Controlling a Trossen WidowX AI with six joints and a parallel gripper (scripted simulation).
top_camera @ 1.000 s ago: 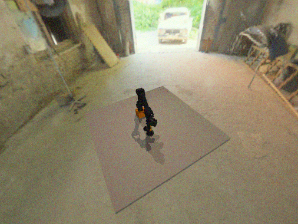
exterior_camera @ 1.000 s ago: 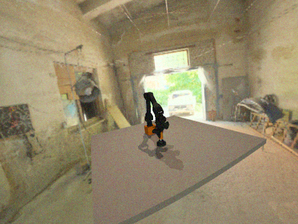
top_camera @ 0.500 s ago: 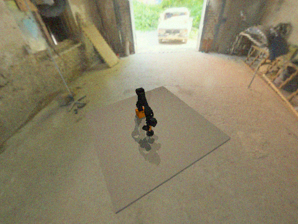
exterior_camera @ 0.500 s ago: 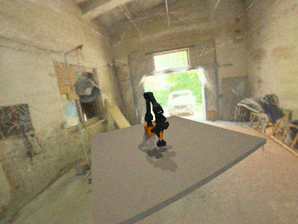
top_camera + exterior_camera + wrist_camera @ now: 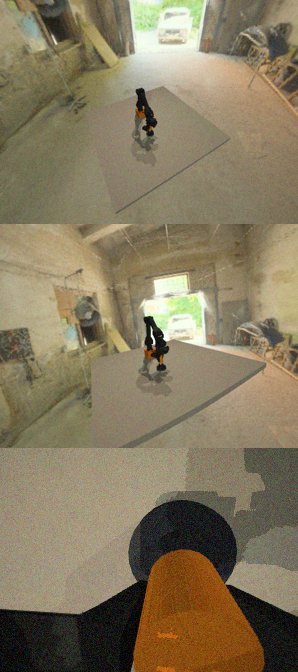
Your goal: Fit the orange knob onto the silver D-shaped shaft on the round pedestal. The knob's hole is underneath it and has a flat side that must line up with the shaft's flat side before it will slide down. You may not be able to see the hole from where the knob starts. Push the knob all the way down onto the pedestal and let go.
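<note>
The black arm point(image 5: 149, 110) point(image 5: 158, 334) is bending down over the grey table point(image 5: 182, 135) point(image 5: 206, 371) — its gripper point(image 5: 149, 128) point(image 5: 161, 358) point(image 5: 183, 590) is gripping the orange knob point(image 5: 150, 128) point(image 5: 161, 359) point(image 5: 187, 598), which is standing above the round dark pedestal point(image 5: 150, 133) point(image 5: 161, 367) point(image 5: 165, 530) — the shaft is hidden.

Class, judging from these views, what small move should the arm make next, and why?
Probably a small lowering with a slight twist, feeling for the flat. The fingers grip the orange knob, which stands above the dark round pedestal, while the knob's hole and the shaft's flat cannot be seen.
</note>
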